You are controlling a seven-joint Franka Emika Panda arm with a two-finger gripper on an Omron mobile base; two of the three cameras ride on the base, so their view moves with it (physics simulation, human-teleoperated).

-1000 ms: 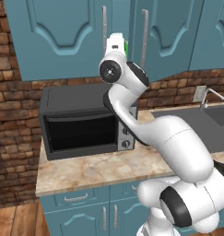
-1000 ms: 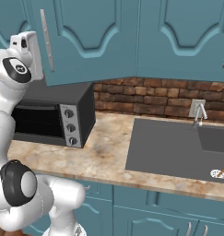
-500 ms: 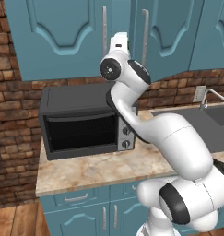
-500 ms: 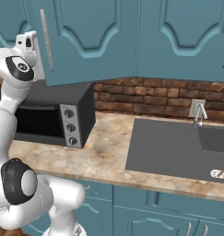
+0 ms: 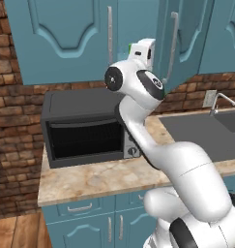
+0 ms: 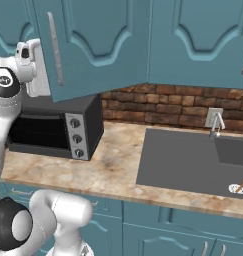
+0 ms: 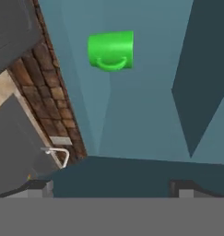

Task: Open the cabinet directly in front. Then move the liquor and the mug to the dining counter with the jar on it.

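Cabinet (image 5: 186,38) right-hand door swung out toward the near side, handle (image 5: 173,43) catching the light in the left base view; in the right base view the same door (image 6: 93,45) stands angled off the cabinet front. Left-hand door flush, closed. So the opening step looks only partly done on one side, the door still being swung wider.

Gripper (image 7: 111,186) raised to the gap at the door edge, jaws spread wide, nothing between them; hand (image 5: 143,52) sits just beside the open door's near edge, above the toaster oven (image 5: 85,128).

Hand view rolled sideways: mug (image 7: 111,50) bright green, lying across that view only because of the roll, probably upright on the cabinet shelf, well apart from the fingertips (image 7: 182,186). Handle faces the camera side.

Liquor hidden or out of frame, cannot place it. Sink (image 6: 193,160) on the right, faucet (image 6: 217,122) at the far wall.

Judged step: pushing the right-hand door further open from its inner side; open door edge close to the wrist, risk of a bump.
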